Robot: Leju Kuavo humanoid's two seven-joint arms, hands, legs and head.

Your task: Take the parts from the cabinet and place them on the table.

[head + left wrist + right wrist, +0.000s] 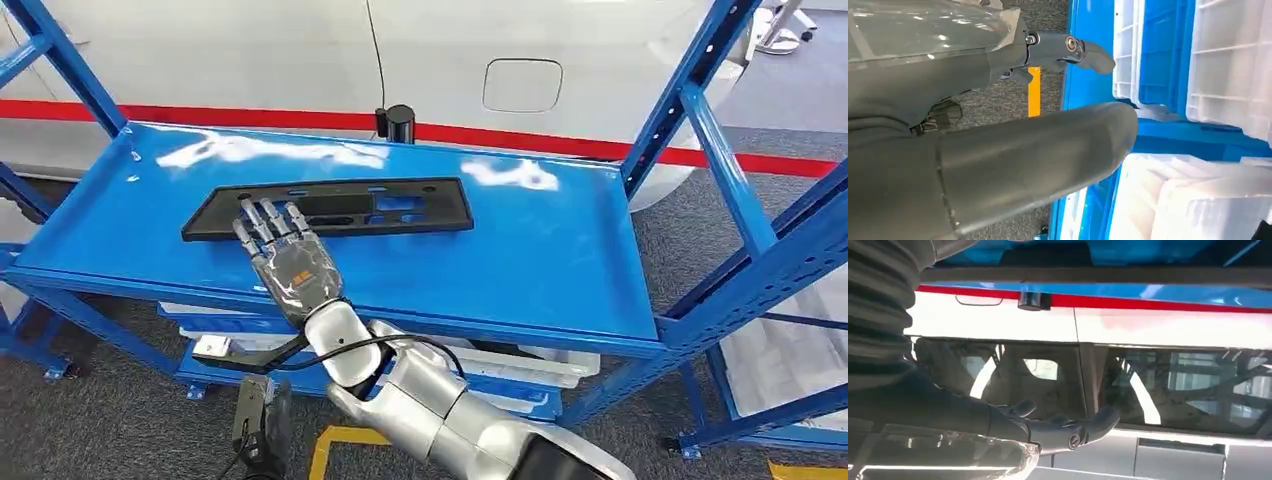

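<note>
A long flat black panel (400,205) with several cut-outs lies on the blue shelf (540,270) of the rack. My right hand (290,262) reaches in from below, palm down and fingers stretched out. Its fingertips (262,218) hover over the panel's left part without gripping it. The right wrist view shows this hand (1048,429) with its fingers extended and nothing in them. My left hand (258,420) hangs low by the rack's lower level. In the left wrist view it (998,155) holds nothing, with thumb and fingers apart.
A small black cylinder (398,122) stands at the shelf's back edge, before a white car body with a red stripe (250,118). Blue uprights (690,90) frame the rack. White bins (520,362) sit on the lower level (1228,65). A yellow line (1034,95) marks the grey floor.
</note>
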